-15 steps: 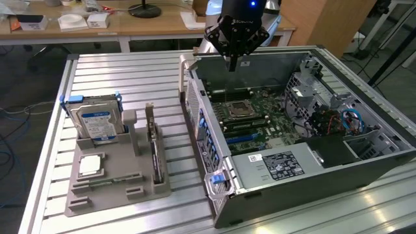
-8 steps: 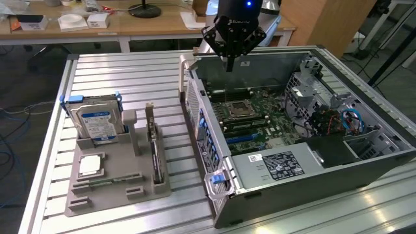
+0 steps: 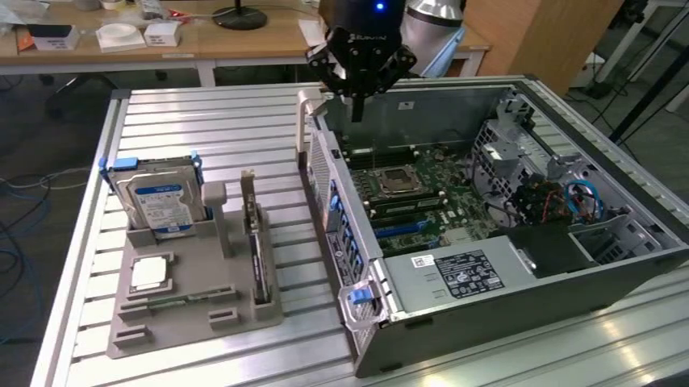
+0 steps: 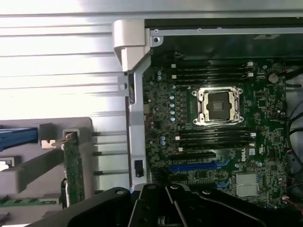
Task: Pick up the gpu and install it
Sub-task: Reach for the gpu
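Observation:
The gpu [image 3: 256, 242] is a thin dark card standing on edge in a slot of the grey holder [image 3: 194, 310] on the table, at the exterior view's left of the computer case. In the wrist view the gpu [image 4: 74, 168] shows edge-on with a green board face. My gripper [image 3: 357, 103] hangs above the far end of the open case [image 3: 490, 278], well away from the card. Its fingers come together to a point with nothing between them. The gripper [image 4: 166, 190] looks down on the motherboard [image 4: 213, 142] with its blue card slot [image 4: 194, 166].
The grey holder also carries a silver hard drive [image 3: 161, 201] with a blue-white label, a square silver CPU chip [image 3: 151, 274] and a memory stick [image 3: 173, 300]. The case's side rail [image 3: 323, 173] rises between holder and motherboard. A desk with boxes [image 3: 140, 36] stands behind.

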{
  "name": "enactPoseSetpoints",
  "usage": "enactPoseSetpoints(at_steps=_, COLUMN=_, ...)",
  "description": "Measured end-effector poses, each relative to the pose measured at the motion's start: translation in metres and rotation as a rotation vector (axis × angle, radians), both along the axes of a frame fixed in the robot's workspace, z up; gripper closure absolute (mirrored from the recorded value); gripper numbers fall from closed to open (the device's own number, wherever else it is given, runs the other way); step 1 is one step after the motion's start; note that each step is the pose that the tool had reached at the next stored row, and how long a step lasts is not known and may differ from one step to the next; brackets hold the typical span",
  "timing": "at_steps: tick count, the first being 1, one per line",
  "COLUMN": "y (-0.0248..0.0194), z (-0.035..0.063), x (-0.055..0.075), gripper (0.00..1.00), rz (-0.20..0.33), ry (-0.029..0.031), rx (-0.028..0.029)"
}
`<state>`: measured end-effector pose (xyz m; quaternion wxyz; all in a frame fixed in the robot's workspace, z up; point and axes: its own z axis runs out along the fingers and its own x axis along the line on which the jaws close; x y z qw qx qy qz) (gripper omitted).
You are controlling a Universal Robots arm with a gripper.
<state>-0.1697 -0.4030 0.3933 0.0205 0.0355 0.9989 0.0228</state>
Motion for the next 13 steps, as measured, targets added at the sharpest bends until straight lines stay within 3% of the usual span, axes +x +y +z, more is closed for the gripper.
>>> enactPoseSetpoints(at_steps=13, y=-0.0024, z=0.0000, x=-0.056, gripper=0.89, rz=0.000, ry=-0.0024, rx=0.0007)
